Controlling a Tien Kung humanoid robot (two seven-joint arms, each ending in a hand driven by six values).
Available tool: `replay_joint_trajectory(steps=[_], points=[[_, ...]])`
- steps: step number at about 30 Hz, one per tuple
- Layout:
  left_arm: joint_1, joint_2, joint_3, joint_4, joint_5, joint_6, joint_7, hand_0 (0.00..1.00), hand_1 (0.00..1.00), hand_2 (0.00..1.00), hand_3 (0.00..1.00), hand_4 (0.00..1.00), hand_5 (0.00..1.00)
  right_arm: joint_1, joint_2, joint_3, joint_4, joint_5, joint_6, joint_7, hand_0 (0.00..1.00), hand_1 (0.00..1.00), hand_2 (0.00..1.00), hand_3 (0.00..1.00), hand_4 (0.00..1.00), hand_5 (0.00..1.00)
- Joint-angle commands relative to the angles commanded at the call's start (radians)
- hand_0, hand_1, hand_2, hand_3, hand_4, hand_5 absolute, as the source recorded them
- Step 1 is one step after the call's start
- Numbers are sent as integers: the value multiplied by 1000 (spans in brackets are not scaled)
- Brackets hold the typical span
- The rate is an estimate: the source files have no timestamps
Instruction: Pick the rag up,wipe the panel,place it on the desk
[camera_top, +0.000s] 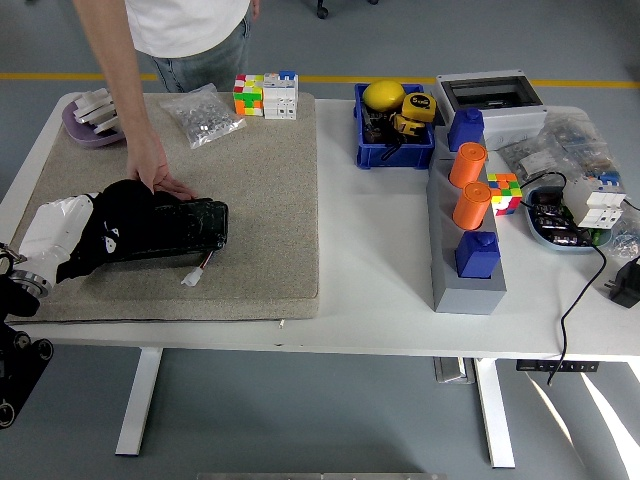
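1. Head view: our left hand (85, 238) presses the black rag (128, 205), grasped beneath its fingers, onto the dark panel (170, 228) near the desk's (380, 260) left edge.
2. A person's hand (160, 178) steadies the panel.
3. We judge wiping underway; setting the rag down remains.

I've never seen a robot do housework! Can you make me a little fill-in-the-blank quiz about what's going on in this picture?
1. The left robot hand presses a ____ rag on the panel.
2. A person's hand steadies the panel from its ____ side.
3. The panel lies on a ____ mat.
4. Two ____ cylinders lie in the grey tray.

Missing words: black; far; beige; orange
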Motion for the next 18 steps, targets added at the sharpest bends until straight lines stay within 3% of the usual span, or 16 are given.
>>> replay_joint_trajectory(steps=[8,18], points=[[5,8,-69,9,17,1,1,262,159,576,374,2,2,3,2,0,0,-2,2,3,754,650,691,596,998,529],[12,17,-105,35,22,2,1,262,163,576,374,2,2,4,2,4,0,-1,3,3,754,650,691,597,998,530]])
